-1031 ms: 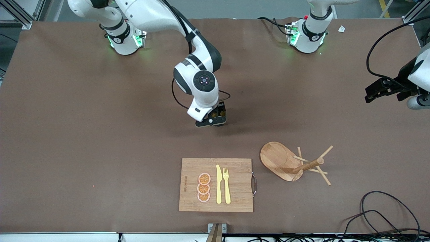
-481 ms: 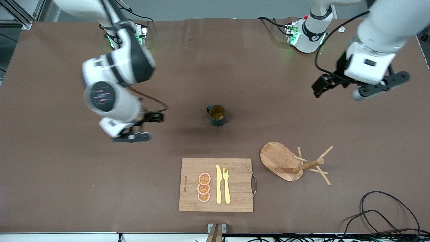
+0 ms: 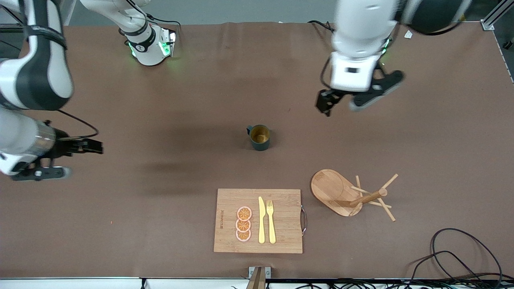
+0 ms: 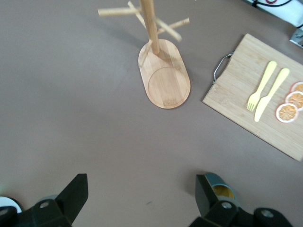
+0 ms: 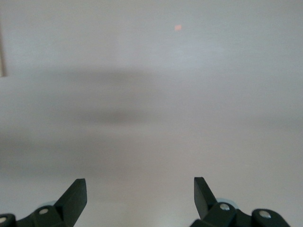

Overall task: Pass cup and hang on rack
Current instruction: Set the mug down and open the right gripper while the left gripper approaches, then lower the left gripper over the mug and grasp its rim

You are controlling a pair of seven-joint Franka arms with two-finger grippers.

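Observation:
The dark teal cup (image 3: 260, 137) stands upright on the brown table, mid-table, handle toward the right arm's end, with nothing holding it. It also shows in the left wrist view (image 4: 221, 190), partly hidden by a finger. The wooden rack (image 3: 336, 192) stands nearer the front camera, toward the left arm's end; it shows in the left wrist view (image 4: 165, 80) too. My left gripper (image 3: 353, 100) is open and empty, up over the table beside the cup on the left arm's side. My right gripper (image 3: 66, 159) is open and empty over the right arm's end of the table.
A rectangular wooden cutting board (image 3: 281, 237) with a yellow knife, a fork and orange slices lies near the front edge, beside the rack. Black cables (image 3: 461, 257) lie at the front corner on the left arm's end.
The right gripper let go of the cup, left it standing mid-table and swung away to its own end. The left arm swung in from the table's edge toward the cup.

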